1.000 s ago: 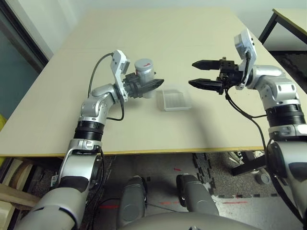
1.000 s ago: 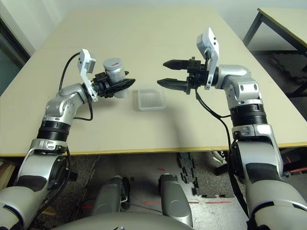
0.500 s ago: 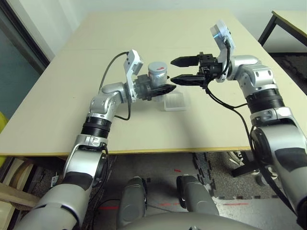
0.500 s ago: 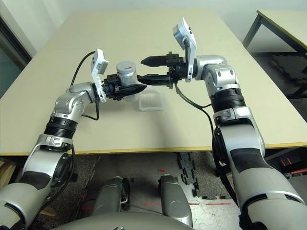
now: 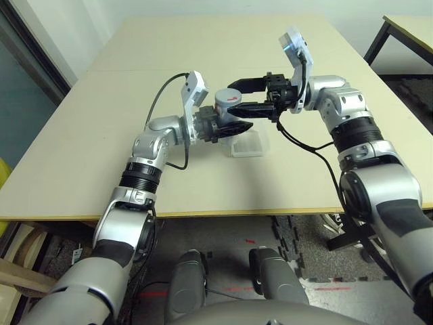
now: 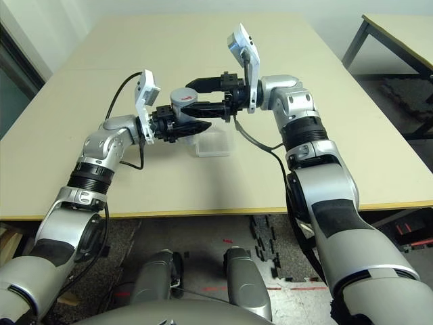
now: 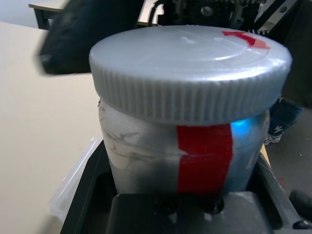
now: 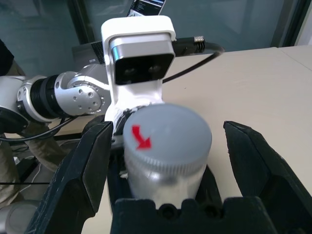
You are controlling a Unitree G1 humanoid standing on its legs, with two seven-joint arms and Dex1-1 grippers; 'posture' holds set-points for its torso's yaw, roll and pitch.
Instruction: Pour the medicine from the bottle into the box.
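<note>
So the bottle is getting pretty even, fairly bright light, with white glare streaking across its lid and a blue glint shining just below the lid's rim, while a soft, faint shadow is spreading over the tabletop on the robot's side of it. Up close, the dark finger beside the lid is going properly blurry, whereas the bottle's red stripe is staying reasonably crisp, and the floor below the table is looking much dimmer.

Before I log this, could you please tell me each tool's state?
Left tool: closed on the capped bottle.
Right tool: open, around the bottle's cap.
</note>
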